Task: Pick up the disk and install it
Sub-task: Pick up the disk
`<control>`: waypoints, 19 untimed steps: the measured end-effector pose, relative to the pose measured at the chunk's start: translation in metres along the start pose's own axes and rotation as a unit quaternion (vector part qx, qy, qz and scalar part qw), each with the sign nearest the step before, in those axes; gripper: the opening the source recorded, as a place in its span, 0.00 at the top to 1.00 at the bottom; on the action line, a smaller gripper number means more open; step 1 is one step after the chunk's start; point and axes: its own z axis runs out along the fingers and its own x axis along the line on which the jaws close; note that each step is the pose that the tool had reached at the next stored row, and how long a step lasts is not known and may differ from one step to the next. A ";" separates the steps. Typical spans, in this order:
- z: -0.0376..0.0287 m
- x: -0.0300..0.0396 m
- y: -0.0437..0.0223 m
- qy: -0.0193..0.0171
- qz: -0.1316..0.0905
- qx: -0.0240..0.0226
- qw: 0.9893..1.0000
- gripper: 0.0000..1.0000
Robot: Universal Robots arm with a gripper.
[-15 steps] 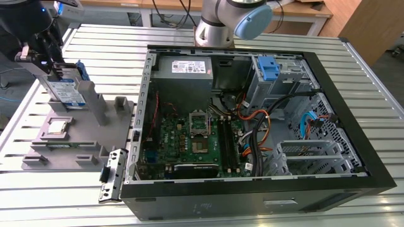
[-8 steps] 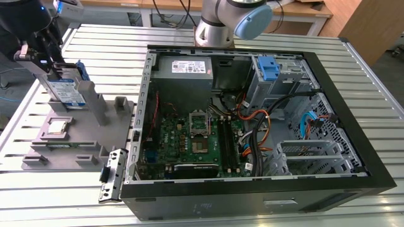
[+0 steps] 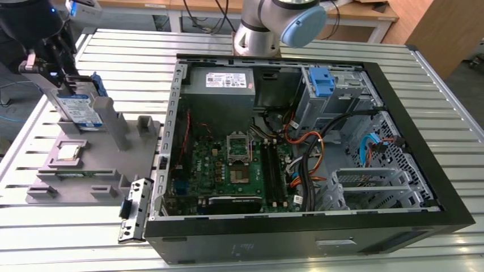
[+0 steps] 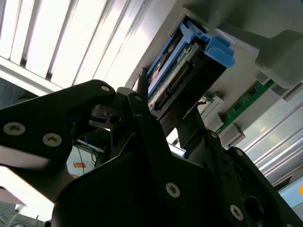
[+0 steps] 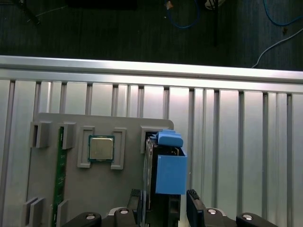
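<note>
Gripping the disk [image 3: 79,109] at the exterior view's far left, with the end effector [image 3: 47,63] closed over the drive's upper end. Holding it upright on edge above the grey fixture [image 3: 113,164], with the lower end either seated in its slot or just lifted out of it; cannot tell which. Standing on edge, judging by the layout, to leave the top end free for a grasp from above.

Flanking the blue carrier [image 5: 169,172] in the first wrist view with two dark fingers [image 5: 193,202], one on each broad face, with a finger over the upper end of the label face. Looking along the drive's connector end in the second wrist view, with a blue end tab [image 4: 220,49] sticking out beyond the grip.

Moving toward the front along the fixture: lying flat in its own square recess, a small chip [image 3: 69,152]; resting in a groove nearby, a green memory stick [image 3: 76,174]. Both are apart from the disk.

To the right, sitting on the slatted counter [image 3: 431,102], an open computer case [image 3: 302,226] turned opening-up, likely for reaching in from overhead. Standing in the bay at its far corner, a lone blue bracket [image 3: 323,84]. Well apart from that case, the disk, so installing apparently not yet begun.
</note>
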 end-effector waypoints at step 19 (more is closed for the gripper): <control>0.0001 0.0000 -0.0001 0.000 0.000 0.000 1.000 0.58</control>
